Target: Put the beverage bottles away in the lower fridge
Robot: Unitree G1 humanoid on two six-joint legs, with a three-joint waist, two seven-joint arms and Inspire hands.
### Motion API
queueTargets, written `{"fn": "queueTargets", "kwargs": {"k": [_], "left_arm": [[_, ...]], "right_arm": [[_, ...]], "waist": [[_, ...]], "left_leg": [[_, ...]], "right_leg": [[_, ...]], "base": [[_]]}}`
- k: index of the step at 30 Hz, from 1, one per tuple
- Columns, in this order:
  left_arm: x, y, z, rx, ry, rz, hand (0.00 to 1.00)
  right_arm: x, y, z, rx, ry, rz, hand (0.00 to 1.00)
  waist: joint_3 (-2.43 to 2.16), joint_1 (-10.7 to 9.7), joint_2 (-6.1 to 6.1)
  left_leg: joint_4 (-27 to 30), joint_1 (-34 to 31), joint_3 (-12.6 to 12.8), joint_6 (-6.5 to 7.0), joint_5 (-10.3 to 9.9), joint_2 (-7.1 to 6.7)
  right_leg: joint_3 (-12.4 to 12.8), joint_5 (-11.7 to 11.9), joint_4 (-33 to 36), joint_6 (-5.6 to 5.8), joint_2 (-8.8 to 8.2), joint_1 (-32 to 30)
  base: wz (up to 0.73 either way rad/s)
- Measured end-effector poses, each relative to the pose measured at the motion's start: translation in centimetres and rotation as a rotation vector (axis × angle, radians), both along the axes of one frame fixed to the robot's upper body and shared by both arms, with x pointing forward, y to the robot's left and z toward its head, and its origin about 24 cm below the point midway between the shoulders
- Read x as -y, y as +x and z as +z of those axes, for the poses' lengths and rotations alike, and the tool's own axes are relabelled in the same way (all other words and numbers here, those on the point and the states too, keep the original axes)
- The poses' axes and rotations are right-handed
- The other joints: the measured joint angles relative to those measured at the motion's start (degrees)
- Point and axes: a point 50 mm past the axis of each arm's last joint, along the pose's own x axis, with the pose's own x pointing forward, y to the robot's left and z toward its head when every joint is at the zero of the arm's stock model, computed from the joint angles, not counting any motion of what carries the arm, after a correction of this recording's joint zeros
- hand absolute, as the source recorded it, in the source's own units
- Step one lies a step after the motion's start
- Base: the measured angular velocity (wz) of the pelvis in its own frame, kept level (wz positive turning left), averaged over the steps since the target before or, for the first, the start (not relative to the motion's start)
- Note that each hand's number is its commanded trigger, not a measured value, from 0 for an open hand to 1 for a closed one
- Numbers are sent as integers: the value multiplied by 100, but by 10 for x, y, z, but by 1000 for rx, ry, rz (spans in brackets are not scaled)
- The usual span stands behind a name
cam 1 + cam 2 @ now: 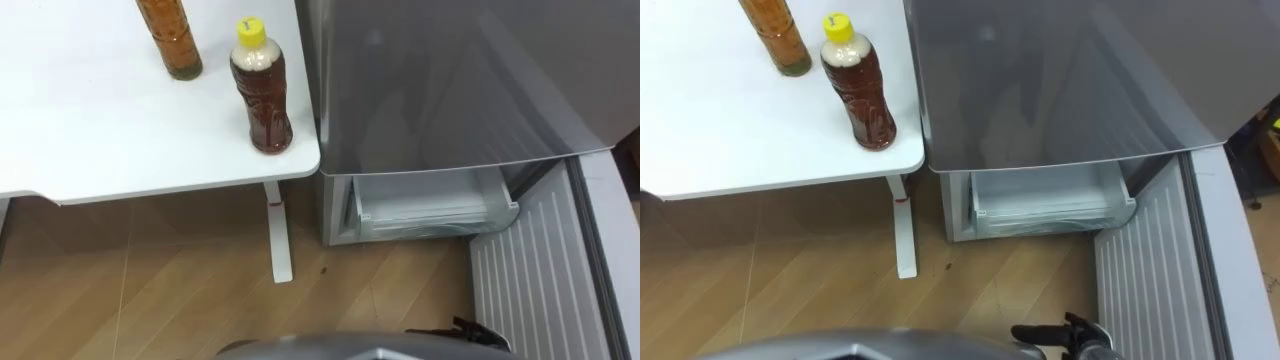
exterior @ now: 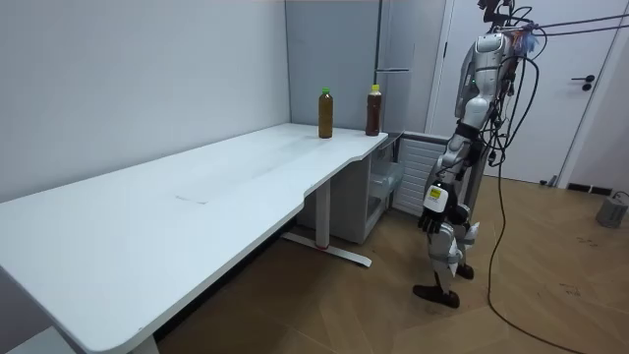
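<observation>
Two brown drink bottles stand at the white table's (image 1: 90,130) corner nearest the fridge. One has a yellow cap (image 1: 262,90); the other (image 1: 172,40) is cut off by the top edge and shows a green cap in the room view (image 2: 325,113). The grey fridge (image 1: 440,80) rises just right of the table. Its lower door (image 1: 545,270) is swung open, baring a pale drawer (image 1: 430,205). My right hand (image 1: 470,335) shows dark at the bottom edge, fingers loose, holding nothing, well away from the bottles. I stand upright before the fridge, with a dark hand (image 2: 432,211) hanging low by the thigh.
The table's white leg (image 1: 278,235) stands on the wooden floor between table and fridge. The open fridge door takes up the floor to my right. A white door (image 2: 580,93) and a small metal pot (image 2: 614,208) lie behind me in the room view.
</observation>
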Motion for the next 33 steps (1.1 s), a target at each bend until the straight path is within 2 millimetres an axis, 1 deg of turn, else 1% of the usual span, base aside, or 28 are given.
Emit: {"fn": "queueTargets", "kwargs": {"k": [8, 14, 20, 26, 28, 32, 33], "left_arm": [[0, 1, 0, 4, 0, 3, 0], [-2, 0, 0, 11, 0, 40, 0], [-3, 0, 1, 24, 2, 63, 0], [-3, -1, 1, 62, 3, 202, 0], [-5, -3, 1, 86, 19, 286, 0], [-6, -8, 1, 105, 37, 389, 0], [-6, -10, 1, 116, 40, 445, 0]], "right_arm": [[0, 2, 0, -1, -6, 21, 0], [1, 3, 0, 4, -9, 20, 0], [2, 0, 0, -9, -3, 3, 0], [2, 0, 0, -5, 3, -24, 0], [3, 0, 0, -4, 3, -25, 0], [4, -1, 0, -9, 2, -35, 0], [4, -1, 0, -11, 1, -36, 0]], "waist": [[1, -2, 4], [1, -7, 17], [4, -7, 20], [-2, -4, 30], [-2, -3, 41], [-2, -5, 64], [-1, -5, 76]], "left_leg": [[45, -24, -1, 1, -1, -1], [57, -20, -17, 1, -2, 0], [71, 6, -28, 0, -7, -1], [218, -61, -49, 15, -91, 2], [218, -69, -48, 24, -106, -3], [169, -56, -49, 25, -107, -6], [165, -46, -49, 24, -107, -8]], "right_leg": [[-21, 0, 0, 0, -6, -6], [-19, 0, 12, 0, -6, 10], [-29, -3, -6, 2, -5, 87], [-38, -12, 4, 16, -4, 94], [-27, -13, 5, 20, -7, 93], [-33, -15, 4, 23, -8, 94], [-43, -15, 1, 23, -8, 94]], "base": [[0], [0], [0], [0], [0], [0], [0]]}}
